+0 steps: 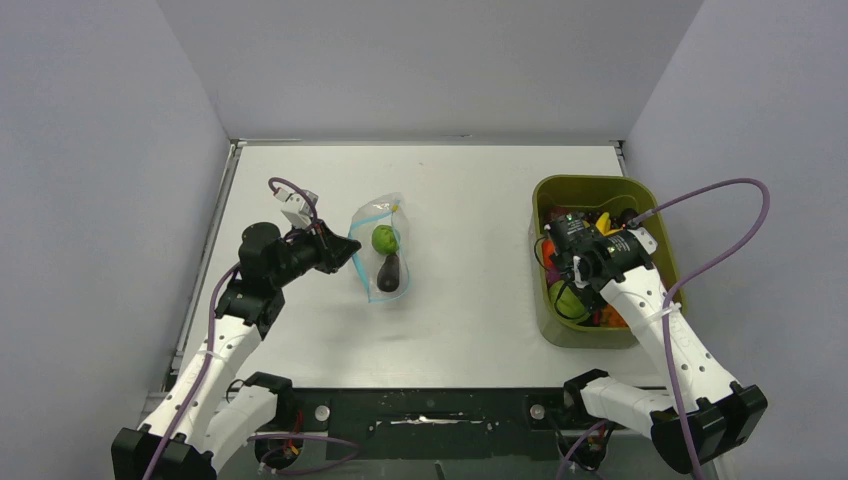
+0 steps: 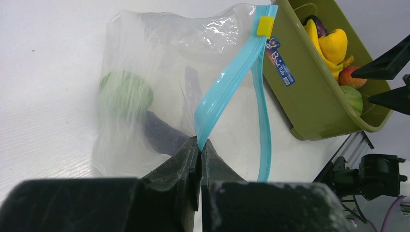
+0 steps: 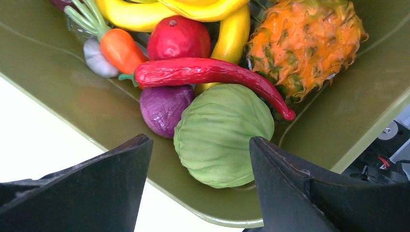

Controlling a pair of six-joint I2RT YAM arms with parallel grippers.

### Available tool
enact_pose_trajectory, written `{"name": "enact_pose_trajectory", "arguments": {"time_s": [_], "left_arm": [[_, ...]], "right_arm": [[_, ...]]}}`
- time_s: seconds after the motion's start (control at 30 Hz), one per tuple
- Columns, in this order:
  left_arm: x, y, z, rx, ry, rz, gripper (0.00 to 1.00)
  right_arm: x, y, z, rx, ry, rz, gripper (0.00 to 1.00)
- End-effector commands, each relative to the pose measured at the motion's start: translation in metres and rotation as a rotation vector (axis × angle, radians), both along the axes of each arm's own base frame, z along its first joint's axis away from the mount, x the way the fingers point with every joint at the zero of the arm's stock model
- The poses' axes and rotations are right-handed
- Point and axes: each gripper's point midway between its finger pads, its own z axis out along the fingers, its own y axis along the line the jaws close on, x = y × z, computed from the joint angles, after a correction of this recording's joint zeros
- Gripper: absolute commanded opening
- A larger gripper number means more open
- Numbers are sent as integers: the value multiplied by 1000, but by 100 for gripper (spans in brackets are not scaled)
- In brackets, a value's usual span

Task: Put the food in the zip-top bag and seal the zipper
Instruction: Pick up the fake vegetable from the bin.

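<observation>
The clear zip-top bag (image 1: 381, 255) lies left of centre on the table and holds a green bell pepper and a dark purple eggplant (image 1: 389, 273). My left gripper (image 1: 348, 248) is shut on the blue-teal zipper strip (image 2: 227, 87) at the bag's mouth, lifting one lip; the yellow end (image 2: 265, 26) sits at the far end. The pepper (image 2: 125, 92) and eggplant (image 2: 162, 135) show through the plastic. My right gripper (image 3: 198, 145) is open above the olive bin (image 1: 560, 328), over a green cabbage (image 3: 225, 135), a red chilli (image 3: 208, 72) and a purple onion (image 3: 164, 108).
The bin also holds a carrot (image 3: 118, 46), a red pomegranate-like fruit (image 3: 179, 38), yellow bananas (image 3: 232, 34), an orange pineapple (image 3: 304, 46) and a garlic bulb (image 3: 96, 60). The bin (image 2: 309, 96) stands right of the bag. Walls surround the table on three sides.
</observation>
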Motion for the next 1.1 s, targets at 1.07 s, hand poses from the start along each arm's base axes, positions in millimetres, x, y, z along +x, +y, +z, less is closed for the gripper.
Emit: {"name": "enact_pose_trajectory", "arguments": {"time_s": [1.07], "left_arm": [[4, 4, 20, 3, -87, 24, 0]], "right_arm": [[7, 2, -48, 83, 130, -7, 81]]}}
